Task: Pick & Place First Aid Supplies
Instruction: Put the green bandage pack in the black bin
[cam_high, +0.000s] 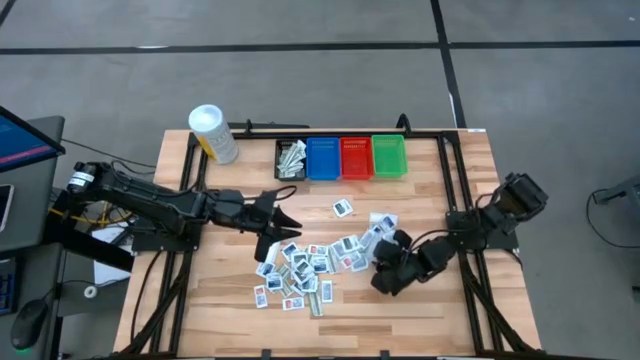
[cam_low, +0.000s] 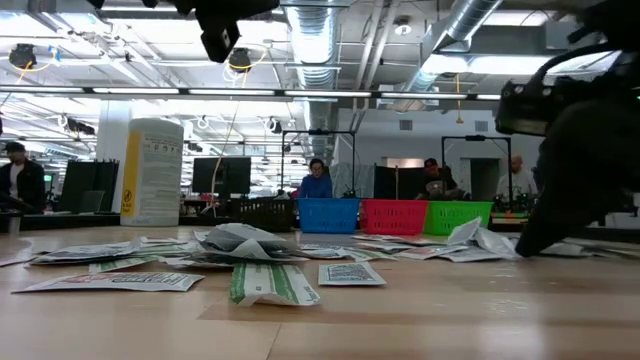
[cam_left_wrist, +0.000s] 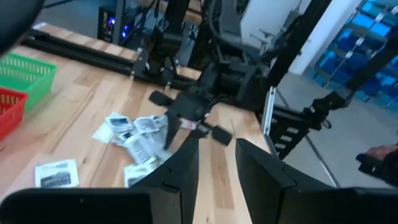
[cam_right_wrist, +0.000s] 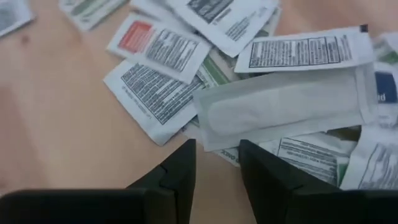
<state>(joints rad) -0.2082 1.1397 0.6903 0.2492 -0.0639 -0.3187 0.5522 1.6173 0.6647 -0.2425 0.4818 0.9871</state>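
Observation:
Several small flat packets (cam_high: 305, 268) lie scattered over the middle of the wooden table, and a few more sit in the black bin (cam_high: 290, 158). My right gripper (cam_high: 382, 264) is low at the right end of the pile, open. In its wrist view the right gripper (cam_right_wrist: 217, 148) hovers at the near edge of a long pale packet (cam_right_wrist: 286, 106) that lies on top of printed ones. My left gripper (cam_high: 290, 222) is open and raised above the left part of the pile. The left wrist view looks past the left gripper (cam_left_wrist: 217, 142) toward packets (cam_left_wrist: 134, 134) and the other arm.
A row of bins stands at the far edge: black, blue (cam_high: 323, 157), red (cam_high: 356, 157), green (cam_high: 388, 156). A white tub with a yellow label (cam_high: 213, 133) stands at the far left. One packet (cam_high: 343, 208) lies apart. Bare wood lies near the front edge (cam_high: 420, 320).

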